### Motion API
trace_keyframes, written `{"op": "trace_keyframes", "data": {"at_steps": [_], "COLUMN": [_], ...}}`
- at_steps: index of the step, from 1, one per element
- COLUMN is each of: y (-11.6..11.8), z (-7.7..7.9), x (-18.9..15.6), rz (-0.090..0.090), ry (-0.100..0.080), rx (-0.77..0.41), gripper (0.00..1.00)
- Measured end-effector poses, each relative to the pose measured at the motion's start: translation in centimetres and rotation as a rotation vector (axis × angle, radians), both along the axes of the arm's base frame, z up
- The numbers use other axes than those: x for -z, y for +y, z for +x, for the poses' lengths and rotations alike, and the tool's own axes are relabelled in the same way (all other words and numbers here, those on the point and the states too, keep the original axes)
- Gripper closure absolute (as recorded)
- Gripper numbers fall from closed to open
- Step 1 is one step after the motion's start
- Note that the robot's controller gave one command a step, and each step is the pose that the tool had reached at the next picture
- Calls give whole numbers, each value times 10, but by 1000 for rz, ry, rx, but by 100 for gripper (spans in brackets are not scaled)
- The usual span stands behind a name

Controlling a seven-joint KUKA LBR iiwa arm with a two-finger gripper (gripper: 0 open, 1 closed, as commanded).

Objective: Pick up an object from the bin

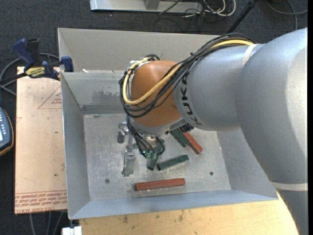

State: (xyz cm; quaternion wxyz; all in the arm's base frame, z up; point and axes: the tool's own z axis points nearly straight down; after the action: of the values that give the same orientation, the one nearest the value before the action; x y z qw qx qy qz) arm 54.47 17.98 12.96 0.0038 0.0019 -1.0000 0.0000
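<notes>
My gripper (140, 163) hangs below the orange wrist cover, low over the middle of the bin floor. It stands open, and I see nothing between its fingers. One metal finger (128, 164) reaches down on the left, and the other sits by the left end of a dark green bar (172, 162). That bar lies flat just right of the gripper. A red-brown bar (160, 184) lies lengthwise near the bin's front wall, just below the gripper. A green and red bar (189, 141) lies slanted to the right, partly under the arm.
The big grey arm reaches in from the right and hides the bin's right and rear parts. The left half of the bin floor is bare scuffed metal.
</notes>
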Motion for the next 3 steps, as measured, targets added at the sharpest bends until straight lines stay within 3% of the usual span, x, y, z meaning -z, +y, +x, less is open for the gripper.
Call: {"op": "trace_keyframes", "data": {"at_steps": [1, 2, 3], "y": [-75, -134, -129], "z": [10, 98, 96], "x": [38, 57, 55], "rz": [1, 0, 3], "ry": [-5, -16, -13], "rx": [-465, -430, -436], "gripper": [0, 0, 100]}}
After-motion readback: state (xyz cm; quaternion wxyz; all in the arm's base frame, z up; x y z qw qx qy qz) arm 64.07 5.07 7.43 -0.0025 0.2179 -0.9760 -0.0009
